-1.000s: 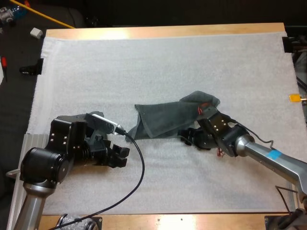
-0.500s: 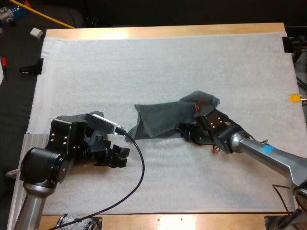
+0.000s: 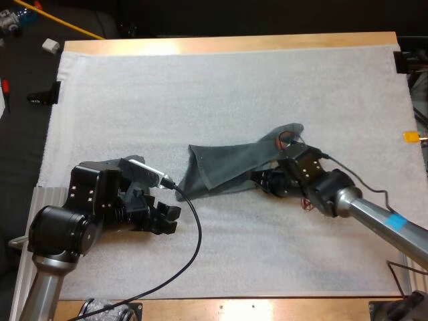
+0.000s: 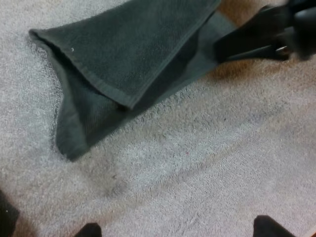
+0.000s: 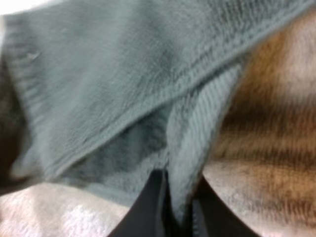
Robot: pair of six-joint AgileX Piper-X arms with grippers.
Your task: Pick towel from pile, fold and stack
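Observation:
A dark grey-green towel [image 3: 227, 164] lies partly folded at the middle of the white mat [image 3: 200, 93], its top layer doubled over with a hemmed edge. My right gripper [image 3: 262, 179] is at the towel's right end, shut on a fold of its edge. In the right wrist view the gripper [image 5: 177, 210] pinches the towel's hem [image 5: 190, 143] between two black fingers [image 5: 150, 207]. My left gripper [image 3: 168, 219] rests low on the mat, left of and nearer than the towel, open. In the left wrist view the towel [image 4: 128, 54] lies ahead of the left gripper [image 4: 177, 228], with the right gripper [image 4: 256, 39] at its far end.
The mat stretches wide on all sides of the towel. The wooden table edge [image 3: 227, 44] runs along the far side. A black clamp [image 3: 41, 97] sits at the mat's left edge and another [image 3: 402, 61] at the far right corner.
My right arm has swung and its gripper has drawn the towel's right end slightly away and to the right, raising a flap there. The left arm has not moved.

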